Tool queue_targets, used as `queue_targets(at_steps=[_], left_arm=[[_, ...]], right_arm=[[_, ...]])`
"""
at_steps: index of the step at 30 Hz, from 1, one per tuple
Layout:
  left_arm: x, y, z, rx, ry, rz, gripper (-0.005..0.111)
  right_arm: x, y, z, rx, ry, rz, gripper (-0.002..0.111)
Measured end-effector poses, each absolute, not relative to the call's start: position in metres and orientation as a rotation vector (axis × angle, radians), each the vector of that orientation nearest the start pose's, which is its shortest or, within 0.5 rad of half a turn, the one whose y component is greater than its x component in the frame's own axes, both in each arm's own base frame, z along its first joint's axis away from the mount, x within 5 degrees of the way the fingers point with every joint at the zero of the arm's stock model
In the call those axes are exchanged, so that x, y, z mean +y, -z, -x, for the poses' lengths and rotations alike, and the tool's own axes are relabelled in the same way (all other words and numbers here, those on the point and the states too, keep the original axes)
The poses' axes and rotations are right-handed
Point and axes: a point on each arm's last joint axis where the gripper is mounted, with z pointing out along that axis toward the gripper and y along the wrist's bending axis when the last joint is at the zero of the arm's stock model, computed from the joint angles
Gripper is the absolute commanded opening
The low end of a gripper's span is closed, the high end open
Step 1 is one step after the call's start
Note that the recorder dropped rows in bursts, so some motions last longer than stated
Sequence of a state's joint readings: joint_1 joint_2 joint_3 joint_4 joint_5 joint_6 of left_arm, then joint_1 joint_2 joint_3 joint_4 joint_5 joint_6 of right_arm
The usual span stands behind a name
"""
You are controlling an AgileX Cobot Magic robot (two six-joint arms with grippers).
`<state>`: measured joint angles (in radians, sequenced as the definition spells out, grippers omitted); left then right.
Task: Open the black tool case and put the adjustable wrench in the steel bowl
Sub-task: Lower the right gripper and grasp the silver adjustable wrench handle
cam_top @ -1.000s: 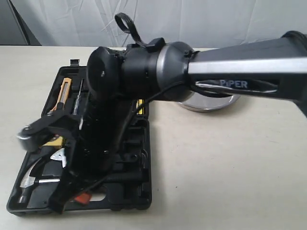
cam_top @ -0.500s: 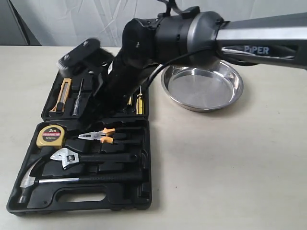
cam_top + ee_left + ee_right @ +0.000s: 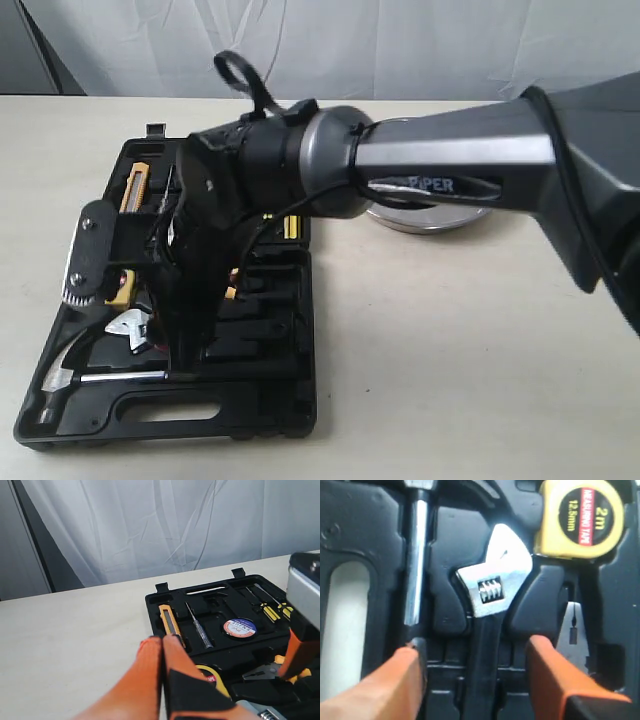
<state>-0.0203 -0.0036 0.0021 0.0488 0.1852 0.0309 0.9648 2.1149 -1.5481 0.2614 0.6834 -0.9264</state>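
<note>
The black tool case (image 3: 270, 420) lies open and flat on the table. The adjustable wrench (image 3: 492, 587) rests in its moulded slot, silver head (image 3: 135, 330) between the hammer and the tape measure. My right gripper (image 3: 475, 650) is open, low over the case, with one orange finger (image 3: 410, 680) on each side of the wrench's black handle (image 3: 482, 680). The fingers do not touch it. The steel bowl (image 3: 430, 218) is mostly hidden behind the right arm. My left gripper (image 3: 161, 641) is shut on nothing, beside the case.
A claw hammer (image 3: 417, 555), a yellow tape measure (image 3: 580, 515) and pliers (image 3: 572, 630) lie close round the wrench. A utility knife (image 3: 170, 622), screwdrivers (image 3: 272, 607) and a tape roll (image 3: 240, 626) sit in the far half. The right arm (image 3: 450, 160) spans the case.
Half a second ago the right arm was raised over the far half of the case. It has swung forward and down over the wrench, now covering most of the bowl.
</note>
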Motion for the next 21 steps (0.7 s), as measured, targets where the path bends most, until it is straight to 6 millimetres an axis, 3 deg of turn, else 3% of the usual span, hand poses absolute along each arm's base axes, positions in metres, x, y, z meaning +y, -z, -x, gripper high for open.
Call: queue_targets(at_steps=[1, 4, 21], left_arm=[[0.0, -0.196, -0.056, 1.666, -0.052, -0.076, 0.0], [0.0, -0.196, -0.056, 1.666, -0.052, -0.076, 0.0], [0.0, -0.196, -0.056, 1.666, -0.052, -0.076, 0.0]], right_arm=[[0.379, -0.157, -0.241, 1.744, -0.241, 2.126, 0.039], [0.38, -0.137, -0.242, 1.732, -0.181, 2.19, 0.04], [0.384, -0.119, -0.246, 1.787, -0.179, 2.15, 0.039]])
